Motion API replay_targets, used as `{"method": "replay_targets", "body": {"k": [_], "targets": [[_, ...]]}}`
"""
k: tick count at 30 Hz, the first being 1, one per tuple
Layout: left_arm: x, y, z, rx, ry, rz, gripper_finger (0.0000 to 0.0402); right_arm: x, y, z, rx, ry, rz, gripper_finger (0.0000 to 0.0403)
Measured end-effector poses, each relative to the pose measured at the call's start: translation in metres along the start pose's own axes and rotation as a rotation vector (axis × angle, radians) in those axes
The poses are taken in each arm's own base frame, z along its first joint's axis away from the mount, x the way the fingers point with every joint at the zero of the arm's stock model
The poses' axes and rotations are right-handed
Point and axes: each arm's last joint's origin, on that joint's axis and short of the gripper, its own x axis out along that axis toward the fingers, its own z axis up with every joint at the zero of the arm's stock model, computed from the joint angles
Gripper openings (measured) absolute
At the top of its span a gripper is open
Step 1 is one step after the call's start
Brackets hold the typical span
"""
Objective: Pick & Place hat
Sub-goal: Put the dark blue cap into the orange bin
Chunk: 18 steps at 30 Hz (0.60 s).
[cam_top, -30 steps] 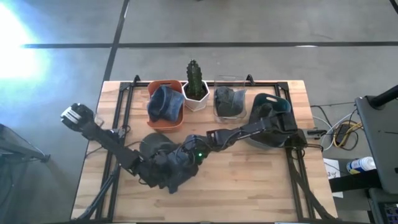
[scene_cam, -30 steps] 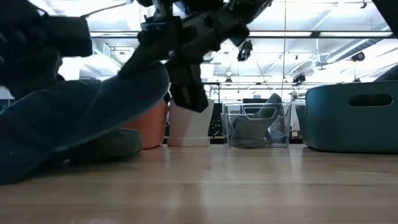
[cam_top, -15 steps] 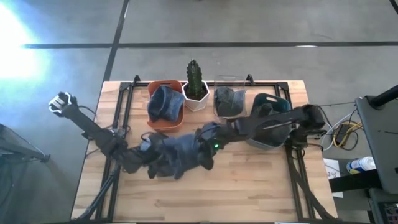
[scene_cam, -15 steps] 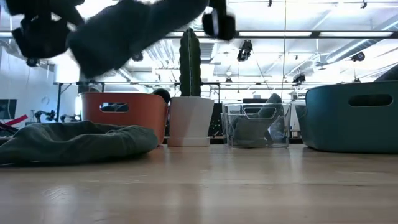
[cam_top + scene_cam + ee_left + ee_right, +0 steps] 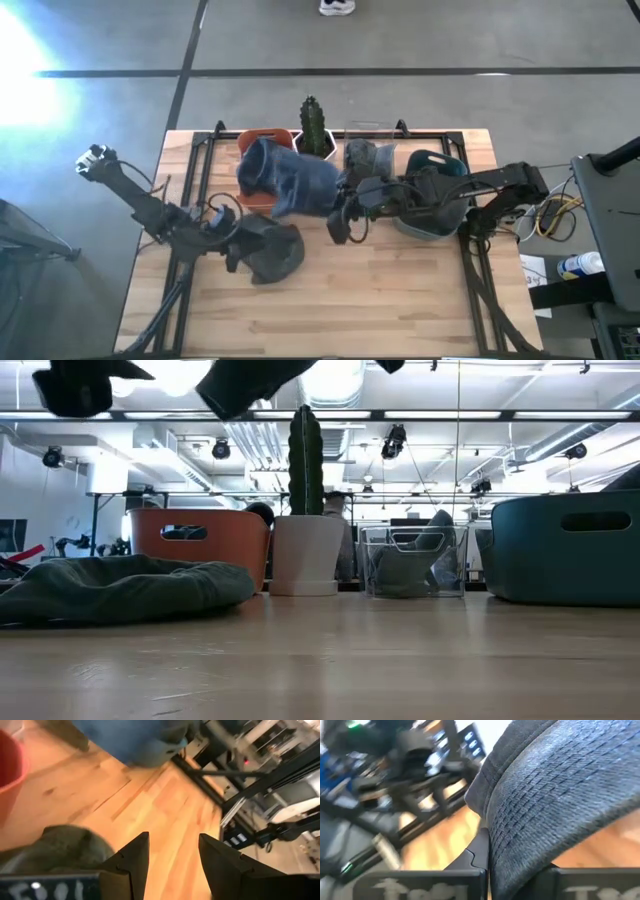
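Denim hat (image 5: pixel 300 183) hung aloft, pinched by its edge in the right hand (image 5: pixel 340 200), just beside the orange bin (image 5: pixel 262 198). Such a thin hold (fabric only) could slip, dropping it on the tabletop (image 5: pixel 400 290). Left hand (image 5: pixel 240 245) rested unclenched over the green hat (image 5: pixel 270 250).

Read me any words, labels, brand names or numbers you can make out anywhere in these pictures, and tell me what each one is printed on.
None can be read.
Pale marks on the left gripper's dark body at the left wrist view's lower edge: too blurred to read.
Pale marks on the right gripper's dark body in the right wrist view, below the blue denim hat: too blurred to read.
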Motion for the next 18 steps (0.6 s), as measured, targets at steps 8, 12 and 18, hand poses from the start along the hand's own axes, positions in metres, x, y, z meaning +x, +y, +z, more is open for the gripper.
{"method": "replay_targets", "body": {"k": [8,12,18], "targets": [[-0.01,-0.014,0.016,-0.021,-0.042,-0.044,0.0165,-0.002,-0.005,0.006,0.022,-0.126,-0.136,0.0013],[-0.01,-0.007,0.013,-0.008,-0.009,0.013,0.0165,0.012,-0.007,0.013,0.065,-0.134,-0.049,0.0013],[-0.013,0.019,0.0,0.009,0.119,0.234,0.0165,0.043,-0.011,0.022,0.078,-0.145,0.025,0.0013]]}}
